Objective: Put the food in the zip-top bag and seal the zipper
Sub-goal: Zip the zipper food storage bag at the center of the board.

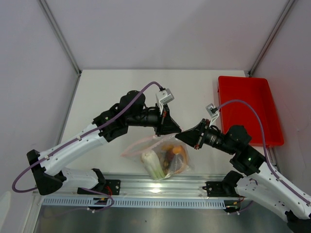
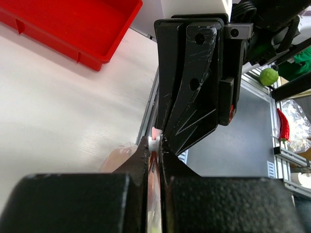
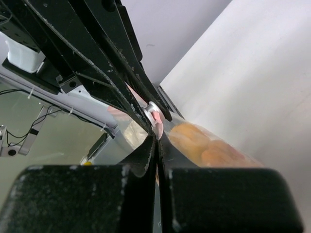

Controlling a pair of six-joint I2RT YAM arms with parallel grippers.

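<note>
The clear bag [image 1: 144, 148] hangs from the grippers at six o'clock over the white tabletop [image 1: 112, 92], close to the near edge and just above the metal rail [image 1: 160, 187]. The food is inside it. A green-white leek [image 1: 152, 163] sits at the bag's seven o'clock side. Orange and yellow pieces [image 1: 178, 151] are bunched at its three o'clock side, with a dark piece [image 1: 165, 157] between them.

Both arms meet at the bag's one o'clock corner. The left gripper [image 1: 174, 129] reaches in from ten o'clock and the right gripper [image 1: 184, 137] from four o'clock. Their tips touch, or nearly touch, each other there.

In the left wrist view, the left gripper [image 2: 154, 146] has its jaws together, clamped on the pinkish zipper [image 2: 154, 162]. The strip runs straight up between them. A small white piece [image 2: 155, 138] shows right at the tips. The right gripper [image 2: 190, 104] stands tip to tip with the left one at twelve o'clock.

In the right wrist view, the right gripper [image 3: 156, 141] also has its jaws together, pinching the same pinkish edge. The left gripper [image 3: 114, 73] comes down from eleven o'clock. The orange food [image 3: 199, 144] shows through the plastic at four o'clock of the tips.

A red tray [image 1: 265, 102] sits at two o'clock on the tabletop, well apart from the bag.
</note>
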